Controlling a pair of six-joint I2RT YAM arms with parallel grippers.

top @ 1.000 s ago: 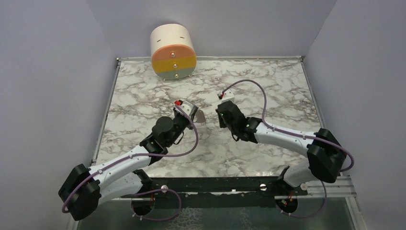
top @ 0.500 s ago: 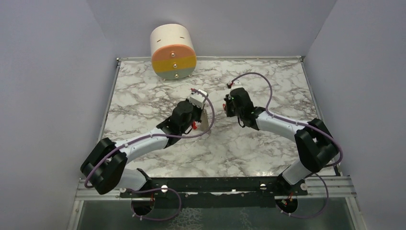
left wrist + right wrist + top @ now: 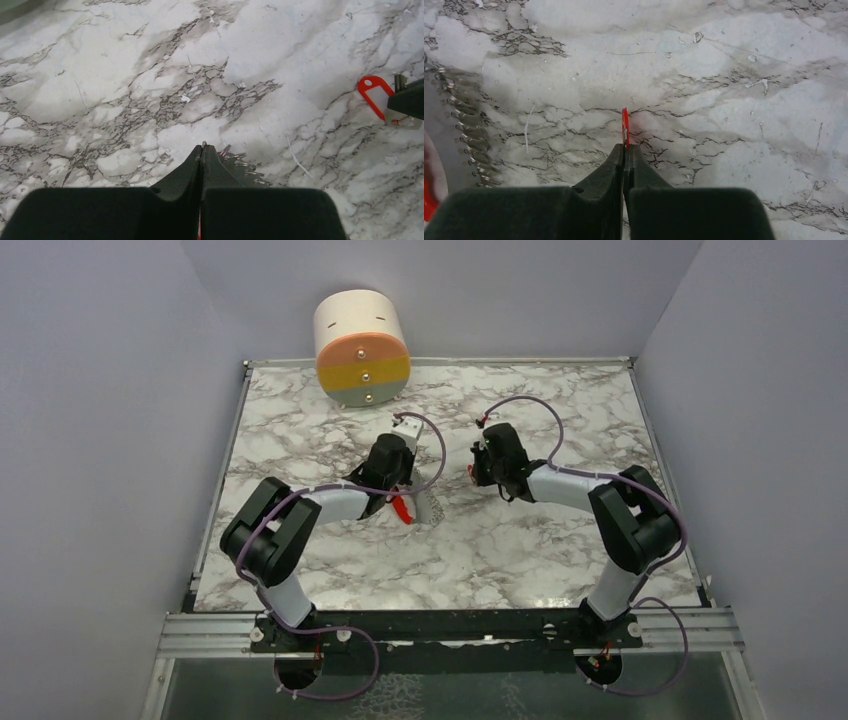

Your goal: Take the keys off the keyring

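Note:
My left gripper [image 3: 410,500] [image 3: 202,146] is shut on the keyring, whose thin metal edge pokes out at the tips. A flat grey piece with a row of metal teeth hangs to its right and also shows in the right wrist view [image 3: 464,120]. A red tag [image 3: 402,508] hangs under this gripper. My right gripper [image 3: 475,469] [image 3: 625,146] is shut on a separate red key tag [image 3: 625,125], held edge-on just above the marble. That tag also shows in the left wrist view [image 3: 374,90]. The two grippers are apart, with a gap of table between them.
A round cream drawer unit [image 3: 362,348] with orange, yellow and grey fronts stands at the back left of the marble table [image 3: 560,540]. Grey walls close in the left, right and back sides. Both arms' cables loop above the wrists.
Both arms have folded in and their wrists have moved toward the back. The left gripper has turned and dipped with the keyring; the right gripper has drawn away right with the red tag.

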